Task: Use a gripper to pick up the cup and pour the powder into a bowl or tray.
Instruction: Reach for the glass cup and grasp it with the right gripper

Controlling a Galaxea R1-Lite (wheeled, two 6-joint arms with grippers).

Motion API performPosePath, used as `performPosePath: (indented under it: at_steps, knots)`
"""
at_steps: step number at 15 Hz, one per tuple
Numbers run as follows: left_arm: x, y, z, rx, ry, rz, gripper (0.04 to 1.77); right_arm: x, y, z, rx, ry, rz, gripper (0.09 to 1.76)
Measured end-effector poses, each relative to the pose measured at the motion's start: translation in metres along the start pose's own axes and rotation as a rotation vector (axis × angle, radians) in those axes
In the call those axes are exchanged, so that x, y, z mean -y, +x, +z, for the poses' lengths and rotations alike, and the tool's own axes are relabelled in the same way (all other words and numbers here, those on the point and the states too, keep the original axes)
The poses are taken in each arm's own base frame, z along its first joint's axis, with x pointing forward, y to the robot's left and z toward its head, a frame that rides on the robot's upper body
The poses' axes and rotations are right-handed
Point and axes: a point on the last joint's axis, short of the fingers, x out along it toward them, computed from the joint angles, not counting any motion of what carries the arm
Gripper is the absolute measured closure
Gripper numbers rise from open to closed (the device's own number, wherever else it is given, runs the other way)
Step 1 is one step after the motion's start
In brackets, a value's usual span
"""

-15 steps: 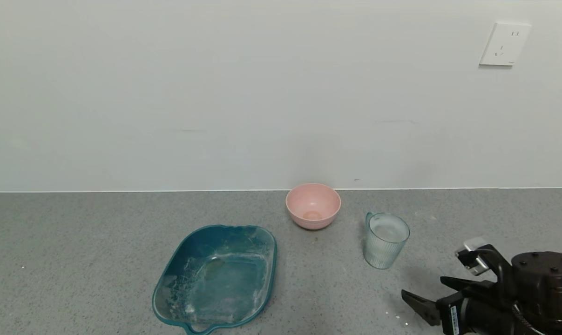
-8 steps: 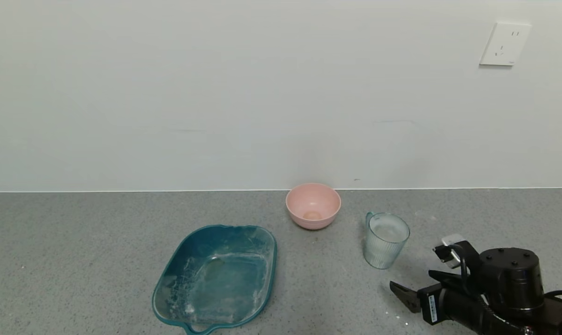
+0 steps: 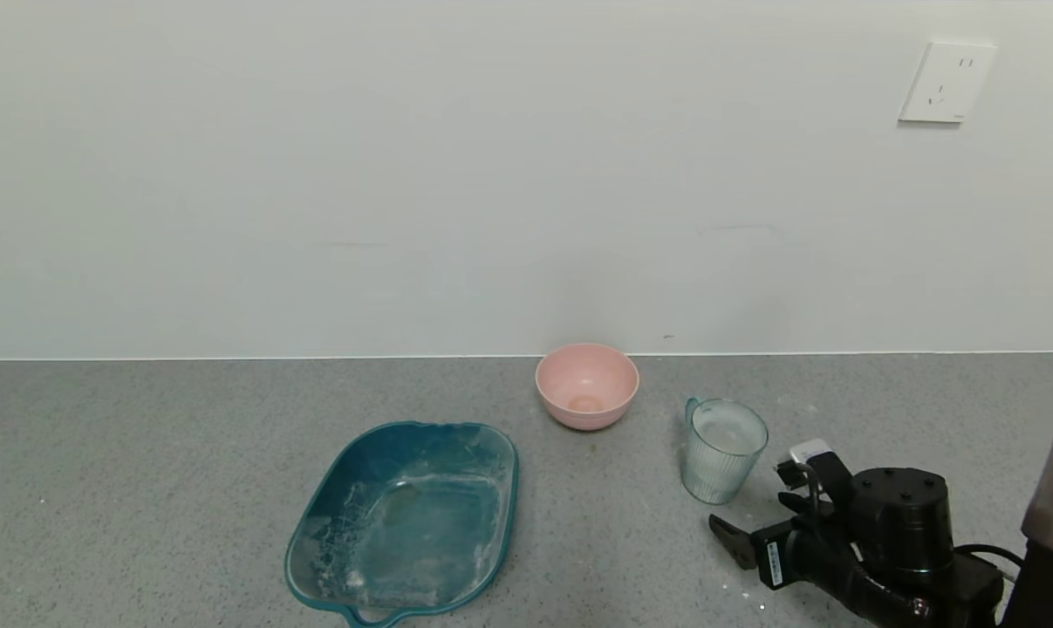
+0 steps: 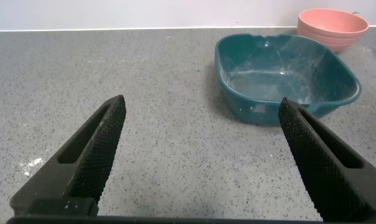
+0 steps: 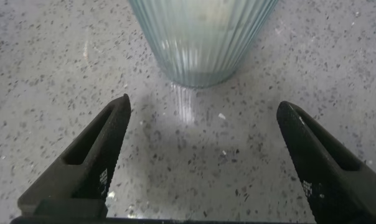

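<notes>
Centrally, head view: the ribbed, bluish clear cup (image 3: 721,450) stands upright on the speckled grey tabletop (image 3: 142,488), right of the small pale pink bowl (image 3: 586,385) near the far edge; the powder-smeared teal rectangular tray (image 3: 404,522) lies nearer the front edge. The black right gripper (image 3: 757,528), fingers apart, sits just beside the cup.

Left wrist view: the left gripper (image 4: 200,155) is spread wide, facing the tray.

Right wrist view: spread fingers (image 5: 94,155) stop short of the cup's base, untouched.
</notes>
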Motion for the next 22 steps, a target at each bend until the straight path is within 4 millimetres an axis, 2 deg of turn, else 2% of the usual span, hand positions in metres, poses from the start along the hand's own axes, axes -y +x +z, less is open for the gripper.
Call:
performPosePath:
  at_steps: [11, 22]
  knots:
    - [0.000, 0.000, 0.000, 0.000, 0.000, 0.000, 0.05, 0.003, 0.036, 0.022, 0.100, -0.022, -0.050, 0.14]
    - [0.000, 0.000, 0.000, 0.000, 0.000, 0.000, 0.05, -0.004, 0.055, 0.031, 0.146, -0.023, -0.036, 0.14]
